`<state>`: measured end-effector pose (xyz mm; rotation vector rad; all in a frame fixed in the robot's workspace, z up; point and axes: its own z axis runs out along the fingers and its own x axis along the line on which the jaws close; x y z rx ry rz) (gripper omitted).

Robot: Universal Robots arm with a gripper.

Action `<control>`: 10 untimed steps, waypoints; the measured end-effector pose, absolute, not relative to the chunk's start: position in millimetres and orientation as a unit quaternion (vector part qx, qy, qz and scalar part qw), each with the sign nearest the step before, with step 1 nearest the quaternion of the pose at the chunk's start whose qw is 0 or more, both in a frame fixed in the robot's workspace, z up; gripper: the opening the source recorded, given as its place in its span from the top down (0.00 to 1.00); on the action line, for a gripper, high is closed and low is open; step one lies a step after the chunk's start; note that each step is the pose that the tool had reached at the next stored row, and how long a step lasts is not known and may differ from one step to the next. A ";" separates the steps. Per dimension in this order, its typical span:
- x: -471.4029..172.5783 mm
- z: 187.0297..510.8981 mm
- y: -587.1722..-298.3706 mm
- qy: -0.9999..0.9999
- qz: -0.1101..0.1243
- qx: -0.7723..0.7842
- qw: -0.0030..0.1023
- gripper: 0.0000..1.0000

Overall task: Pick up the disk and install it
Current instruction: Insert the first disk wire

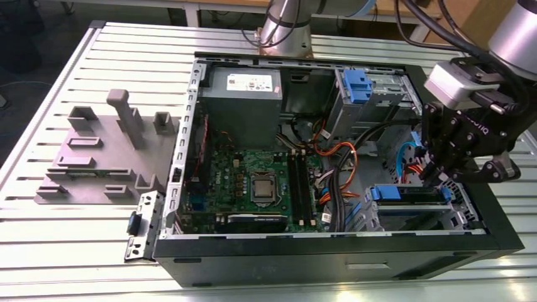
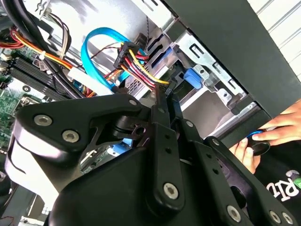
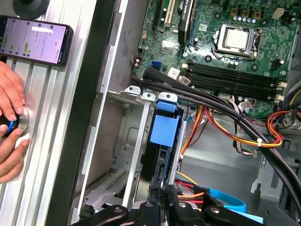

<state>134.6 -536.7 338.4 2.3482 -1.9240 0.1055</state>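
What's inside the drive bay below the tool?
The disk, blue carrier tab showing, stands on edge in the drive bay. Its label face and far end are hidden by the bay walls.

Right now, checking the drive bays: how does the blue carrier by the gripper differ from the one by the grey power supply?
In the exterior view, the lower-bay carrier lies wide across its bay; the upper-bay carrier stands narrow and tall. The lower-bay carrier sits right at the gripper; the upper-bay carrier is well away, near the power supply. Both are blue plastic inside the case.
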 end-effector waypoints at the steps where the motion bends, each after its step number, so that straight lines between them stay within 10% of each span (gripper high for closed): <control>1: 134.5 338.3 -536.8 -0.633 0.036 0.772 0.051 0.83; 10: 131.9 337.8 -537.0 -0.647 0.040 0.760 0.047 0.83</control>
